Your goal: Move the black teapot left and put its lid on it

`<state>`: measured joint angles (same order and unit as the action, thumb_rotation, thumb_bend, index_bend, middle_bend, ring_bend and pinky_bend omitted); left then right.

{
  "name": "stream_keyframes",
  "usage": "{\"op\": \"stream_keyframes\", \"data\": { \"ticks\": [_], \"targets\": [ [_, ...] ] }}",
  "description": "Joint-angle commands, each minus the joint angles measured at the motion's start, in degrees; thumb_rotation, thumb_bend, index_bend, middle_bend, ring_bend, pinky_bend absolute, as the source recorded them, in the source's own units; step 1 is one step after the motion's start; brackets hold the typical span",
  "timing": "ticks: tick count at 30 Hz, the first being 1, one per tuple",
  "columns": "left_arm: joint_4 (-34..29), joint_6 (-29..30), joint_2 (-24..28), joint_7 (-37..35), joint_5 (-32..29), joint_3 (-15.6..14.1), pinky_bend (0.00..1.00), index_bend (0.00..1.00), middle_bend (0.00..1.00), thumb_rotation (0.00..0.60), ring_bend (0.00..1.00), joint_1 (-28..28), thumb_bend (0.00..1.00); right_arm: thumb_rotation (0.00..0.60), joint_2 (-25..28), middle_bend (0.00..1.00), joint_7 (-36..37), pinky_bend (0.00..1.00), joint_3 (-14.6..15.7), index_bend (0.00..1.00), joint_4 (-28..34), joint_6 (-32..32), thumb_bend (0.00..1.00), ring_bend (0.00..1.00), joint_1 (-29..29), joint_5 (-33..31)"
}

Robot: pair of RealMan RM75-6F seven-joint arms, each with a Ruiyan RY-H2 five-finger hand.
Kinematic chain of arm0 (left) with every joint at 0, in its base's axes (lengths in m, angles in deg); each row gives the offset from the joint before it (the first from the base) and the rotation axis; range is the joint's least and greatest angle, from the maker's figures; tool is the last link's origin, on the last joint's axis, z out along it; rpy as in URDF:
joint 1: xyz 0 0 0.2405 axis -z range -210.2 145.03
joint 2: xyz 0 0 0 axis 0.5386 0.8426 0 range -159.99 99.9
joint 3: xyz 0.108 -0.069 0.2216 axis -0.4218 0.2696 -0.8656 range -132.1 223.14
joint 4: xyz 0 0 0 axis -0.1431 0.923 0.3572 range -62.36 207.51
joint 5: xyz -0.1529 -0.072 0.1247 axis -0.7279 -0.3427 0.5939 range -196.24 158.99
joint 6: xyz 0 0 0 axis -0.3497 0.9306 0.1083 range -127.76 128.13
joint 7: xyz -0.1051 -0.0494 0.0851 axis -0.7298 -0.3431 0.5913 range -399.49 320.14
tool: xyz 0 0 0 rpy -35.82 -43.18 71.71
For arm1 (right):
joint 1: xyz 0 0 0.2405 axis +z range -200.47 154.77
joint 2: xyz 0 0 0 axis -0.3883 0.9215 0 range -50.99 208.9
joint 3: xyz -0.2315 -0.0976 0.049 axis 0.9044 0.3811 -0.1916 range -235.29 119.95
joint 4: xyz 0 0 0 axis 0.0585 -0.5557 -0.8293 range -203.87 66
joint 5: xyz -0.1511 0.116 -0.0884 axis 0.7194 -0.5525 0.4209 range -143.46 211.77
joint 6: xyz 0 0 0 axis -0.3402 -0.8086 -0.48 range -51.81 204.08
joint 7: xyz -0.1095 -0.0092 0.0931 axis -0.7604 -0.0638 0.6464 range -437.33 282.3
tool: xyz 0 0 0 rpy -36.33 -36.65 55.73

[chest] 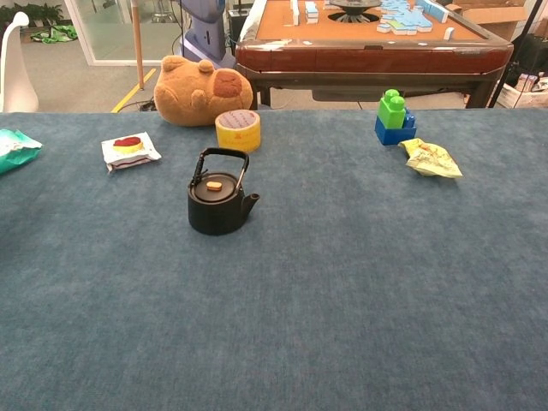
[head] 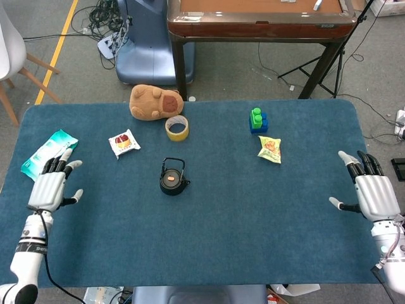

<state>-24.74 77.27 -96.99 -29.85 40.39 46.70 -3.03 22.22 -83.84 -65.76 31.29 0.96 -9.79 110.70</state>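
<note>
The black teapot [head: 173,180] [chest: 217,204] stands upright on the blue table, left of centre, its handle raised. Its black lid [chest: 214,187] with an orange knob sits on top of it. My left hand [head: 49,185] hovers near the table's left edge with its fingers spread and nothing in it, far from the teapot. At the right edge my right hand [head: 373,192] is likewise spread and holds nothing. Neither hand shows in the chest view.
A brown plush toy [head: 154,101], a yellow tape roll [head: 176,128] and a snack packet [head: 124,142] lie behind the teapot. A teal wipes pack [head: 44,154] lies by my left hand. Green and blue blocks [head: 257,120] and a yellow wrapper [head: 270,149] sit at back right.
</note>
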Motion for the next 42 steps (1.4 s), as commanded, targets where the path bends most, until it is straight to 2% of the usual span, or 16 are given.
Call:
{"op": "stream_keyframes", "data": {
  "ticks": [1,5,12,18,29,42],
  "targets": [
    [0.7,6.2,-0.5,-2.4,5.7,-2.4,0.00,0.20,0.00,0.600,0.00,-5.4,0.28,0.600,-1.4,0.17,1.5,0.03,1.1,0.09,-1.9,-1.4,0.01,0.00,-1.0,1.6],
    [0.1,11.2,-0.8,-3.1,10.4,-3.9,0.00,0.20,0.00,0.600,0.00,-9.7,0.28,0.600,-2.1,0.17,2.3,0.03,2.1,0.09,-2.7,-2.5,0.01,0.00,-2.0,2.9],
    [-2.1,15.9,-1.0,-1.3,15.8,-5.6,0.00,0.20,0.00,0.600,0.00,-14.9,0.28,0.600,-2.3,0.17,3.8,0.03,3.3,0.09,-2.8,-5.5,0.01,0.00,-4.5,4.2],
    [-1.9,18.4,-1.8,-1.2,17.9,-5.3,0.00,0.20,0.00,0.600,0.00,-18.3,0.28,0.600,-1.0,0.17,4.3,0.03,4.1,0.09,-2.3,-6.3,0.01,0.00,-5.7,4.9],
    [-2.8,18.4,-2.0,1.5,20.0,-5.0,0.00,0.20,0.00,0.600,0.00,-21.9,0.28,0.600,-0.9,0.17,5.8,0.03,4.9,0.09,-2.7,-5.8,0.01,0.00,-6.3,6.1],
    [-1.8,15.5,-2.9,1.3,22.1,-1.6,0.00,0.20,0.00,0.600,0.00,-21.5,0.28,0.600,-0.9,0.17,3.9,0.03,4.2,0.09,-1.2,-6.9,0.01,0.00,-6.6,6.5]
  ]
}}
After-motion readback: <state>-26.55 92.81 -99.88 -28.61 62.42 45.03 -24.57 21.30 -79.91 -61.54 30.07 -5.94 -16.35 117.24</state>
